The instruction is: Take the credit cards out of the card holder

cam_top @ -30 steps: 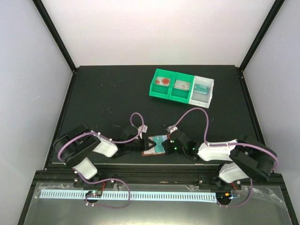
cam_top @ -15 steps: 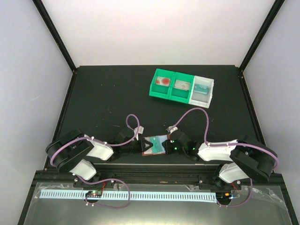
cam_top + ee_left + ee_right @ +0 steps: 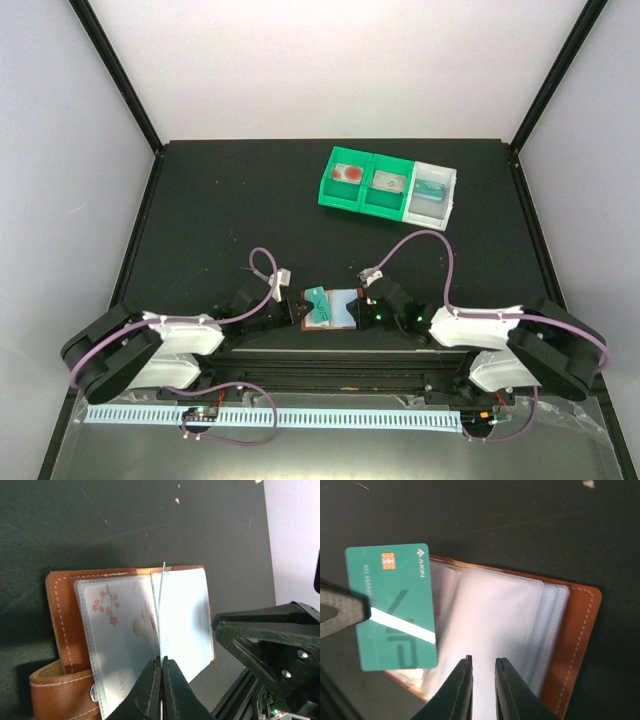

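Extraction step: green credit card (image 3: 392, 605) clear of card holder (image 3: 343, 312) (middle of surface's (image 3: 220, 200) near edge), clenched in left tool (image 3: 161, 661). Right tool (image 3: 482, 662) narrowly parted over pockets (image 3: 490, 615), empty. Calls next for setting card aside.

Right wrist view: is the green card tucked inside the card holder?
No, the green card shows its whole face outside the card holder, pinched by the left gripper.
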`<state>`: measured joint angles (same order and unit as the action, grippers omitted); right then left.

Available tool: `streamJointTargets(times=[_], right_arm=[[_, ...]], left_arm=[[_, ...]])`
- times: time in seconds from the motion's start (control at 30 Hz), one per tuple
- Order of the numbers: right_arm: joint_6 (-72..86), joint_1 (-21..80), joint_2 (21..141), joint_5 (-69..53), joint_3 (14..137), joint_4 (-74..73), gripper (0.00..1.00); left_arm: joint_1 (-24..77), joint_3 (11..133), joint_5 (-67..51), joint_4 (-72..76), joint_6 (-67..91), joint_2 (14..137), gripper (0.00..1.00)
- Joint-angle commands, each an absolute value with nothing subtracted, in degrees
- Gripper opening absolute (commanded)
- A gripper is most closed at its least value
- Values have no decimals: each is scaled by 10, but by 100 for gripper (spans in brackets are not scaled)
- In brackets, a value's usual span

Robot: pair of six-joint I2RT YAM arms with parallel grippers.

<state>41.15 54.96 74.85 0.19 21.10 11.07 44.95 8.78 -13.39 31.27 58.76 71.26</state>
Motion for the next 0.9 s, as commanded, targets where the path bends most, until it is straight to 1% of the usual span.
streamJointTargets(times=[0.0, 0.13, 0.27, 0.4, 0.53, 0.67, 0.87], right_arm=[[414, 548, 687, -20, 208, 116, 20], [425, 547, 640, -51, 206, 128, 30], [450, 548, 611, -81, 204, 148, 37], [495, 547, 594, -112, 188, 211, 44], [536, 547, 595, -137, 185, 265, 52], [585, 547, 609, -172, 188, 337, 55], [637, 548, 645, -192, 202, 390, 55]], left_arm=[[446, 76, -94, 268, 591, 645, 1], [446, 76, -96, 230, 600, 559, 2], [446, 69, -88, 206, 617, 469, 2], [446, 56, -88, 204, 637, 386, 2], [446, 46, -94, 202, 656, 330, 1], [446, 27, -108, 235, 677, 293, 1], [447, 18, -119, 273, 694, 270, 2]])
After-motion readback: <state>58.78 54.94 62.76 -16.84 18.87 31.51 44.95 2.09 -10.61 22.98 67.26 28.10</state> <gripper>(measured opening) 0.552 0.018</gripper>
